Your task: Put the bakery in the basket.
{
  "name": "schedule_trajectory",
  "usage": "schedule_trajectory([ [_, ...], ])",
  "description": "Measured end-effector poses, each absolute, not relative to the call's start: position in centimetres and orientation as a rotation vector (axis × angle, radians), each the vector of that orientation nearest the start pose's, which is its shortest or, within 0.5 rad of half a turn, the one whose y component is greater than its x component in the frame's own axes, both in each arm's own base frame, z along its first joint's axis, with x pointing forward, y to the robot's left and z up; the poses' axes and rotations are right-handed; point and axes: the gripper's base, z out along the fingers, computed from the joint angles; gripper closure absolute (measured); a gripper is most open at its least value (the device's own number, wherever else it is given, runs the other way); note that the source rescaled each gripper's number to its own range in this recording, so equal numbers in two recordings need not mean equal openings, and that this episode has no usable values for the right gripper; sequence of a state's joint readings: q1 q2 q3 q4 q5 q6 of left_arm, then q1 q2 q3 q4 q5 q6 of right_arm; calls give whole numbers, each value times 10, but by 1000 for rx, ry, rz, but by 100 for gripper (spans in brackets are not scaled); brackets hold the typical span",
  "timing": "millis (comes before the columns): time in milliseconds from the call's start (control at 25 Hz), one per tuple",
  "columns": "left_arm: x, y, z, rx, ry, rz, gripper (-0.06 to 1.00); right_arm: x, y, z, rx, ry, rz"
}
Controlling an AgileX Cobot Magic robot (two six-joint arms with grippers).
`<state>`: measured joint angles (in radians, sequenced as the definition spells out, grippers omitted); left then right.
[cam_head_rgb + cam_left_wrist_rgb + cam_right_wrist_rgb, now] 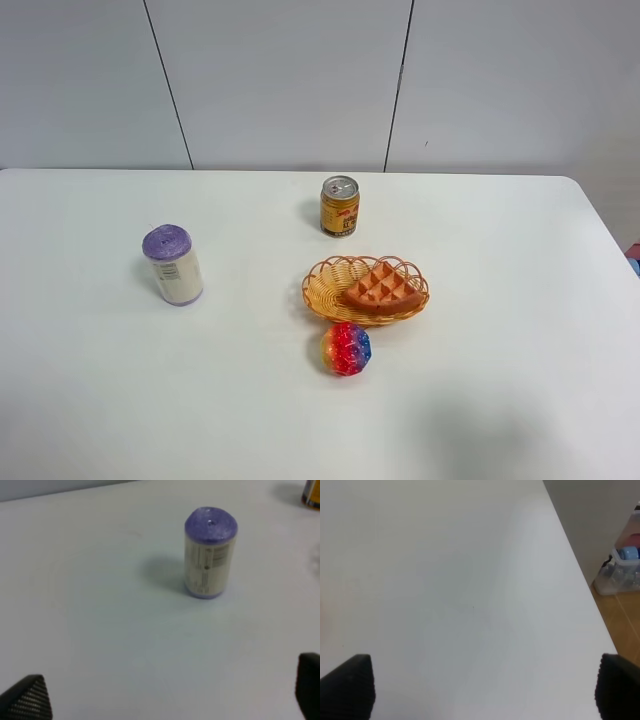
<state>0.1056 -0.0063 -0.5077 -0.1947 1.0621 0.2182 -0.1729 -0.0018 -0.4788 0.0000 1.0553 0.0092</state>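
The waffle slice (382, 286) lies inside the basket (322, 288) on the worktop (500, 330), so the task appears complete; left end effector (165, 700) and right end effector (485, 690) are both spread wide and hold nothing.

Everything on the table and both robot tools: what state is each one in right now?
Waffle slice: lying inside the basket, toward its right side.
Basket: upright on the table, holding only the waffle.
Drink can: upright, tab looks unopened.
Purple-capped cylinder: upright, cap on.
Rainbow ball: resting on the table just in front of the basket.
Left tool: open, empty.
Right tool: open, empty.
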Motion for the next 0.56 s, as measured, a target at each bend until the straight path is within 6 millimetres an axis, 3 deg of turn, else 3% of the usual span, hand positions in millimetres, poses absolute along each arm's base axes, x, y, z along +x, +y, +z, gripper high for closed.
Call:
schedule_trajectory([
  [240, -6, -8, 280, -13, 2025, 4, -4, -2, 0, 272, 187, 2051, -101],
  [560, -6, -7, 279, -30, 2027, 11, -4, -2, 0, 272, 187, 2051, -101],
])
